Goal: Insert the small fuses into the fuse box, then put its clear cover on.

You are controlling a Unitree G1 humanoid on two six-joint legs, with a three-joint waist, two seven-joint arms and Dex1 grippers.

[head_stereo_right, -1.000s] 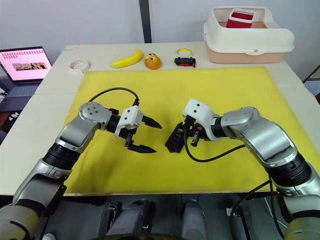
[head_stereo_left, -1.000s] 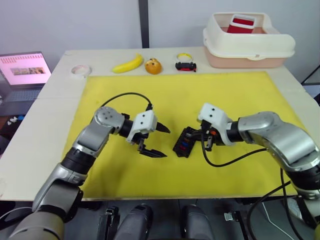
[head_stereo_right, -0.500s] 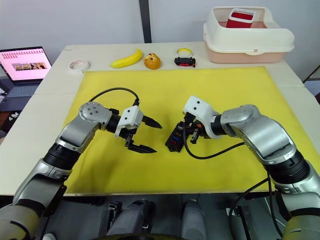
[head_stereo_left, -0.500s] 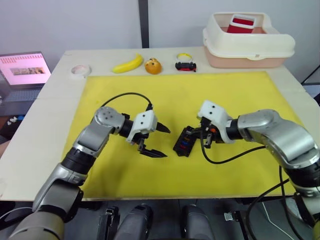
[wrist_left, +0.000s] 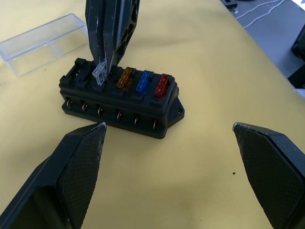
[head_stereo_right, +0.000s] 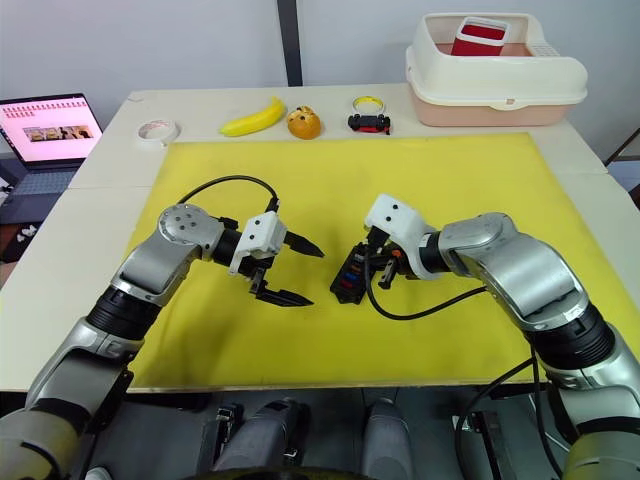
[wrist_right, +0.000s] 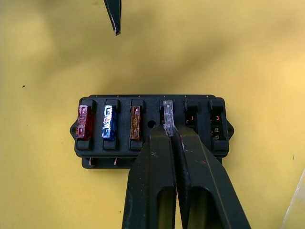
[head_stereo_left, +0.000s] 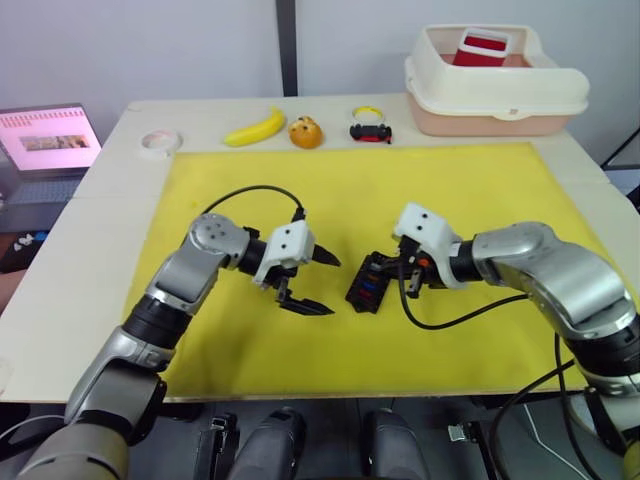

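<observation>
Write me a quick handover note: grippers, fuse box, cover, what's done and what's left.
Right gripper: shut on a clear fuse, held at the fourth slot of the fuse box.
Left gripper: open, empty, beside the box.
Done: red fuse, blue fuse and amber fuse seated.
Left: seat the clear fuse, fill the two empty slots, fit the clear cover lying on the yellow mat beside the box.

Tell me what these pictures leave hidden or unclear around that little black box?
- Clear fuse: the right hand pinches it; its fingers cover its lower end in the right wrist view, so how deep it sits cannot be told.
- Fuse box: in the eye views it is too small to count the slots.
- Clear cover: the left wrist view's edge cuts off one end.
- Left hand: open beside the box, holding nothing.
</observation>
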